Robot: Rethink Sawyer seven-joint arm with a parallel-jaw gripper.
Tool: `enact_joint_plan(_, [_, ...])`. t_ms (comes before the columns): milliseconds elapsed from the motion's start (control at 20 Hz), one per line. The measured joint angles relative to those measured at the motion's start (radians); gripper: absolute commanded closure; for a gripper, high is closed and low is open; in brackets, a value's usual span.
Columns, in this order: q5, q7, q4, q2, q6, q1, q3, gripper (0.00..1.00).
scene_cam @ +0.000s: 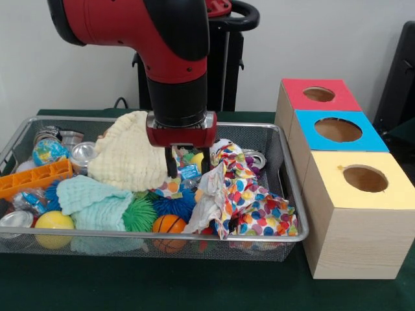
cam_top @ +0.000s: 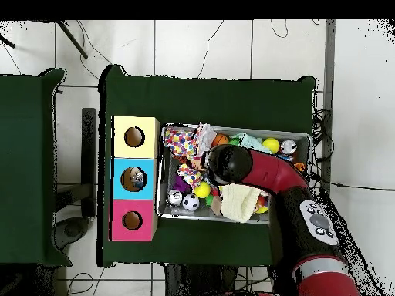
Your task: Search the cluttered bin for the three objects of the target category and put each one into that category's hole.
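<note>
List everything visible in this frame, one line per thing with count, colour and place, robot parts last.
Wire-mesh basket: one, silver, on the green table.
Boxes: three wooden, right of the basket in the front view; tops red, blue, yellow, each with a round hole.
Cloths: cream, mint, polka-dot, in the basket.
Blue and white packet: one, between the gripper's fingers.
Balls: orange, yellow, globe-patterned.
Spiky balls: green, blue.
Cans: silver, left part of the basket.
Orange tray: one, left.
Arm: red and black, over the basket.
Gripper: lowered into the clutter.
</note>
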State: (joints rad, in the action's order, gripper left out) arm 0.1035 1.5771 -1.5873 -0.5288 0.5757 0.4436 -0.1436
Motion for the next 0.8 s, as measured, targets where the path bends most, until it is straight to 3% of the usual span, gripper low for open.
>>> enact_joint_plan(450, [0.019, 0.0, -0.014, -0.004, -0.069, 0.0, 0.0, 0.0])
enact_joint_plan(800, [0.047, 0.0, -0.031, 0.037, -0.154, 0.004, 0.0, 0.0])
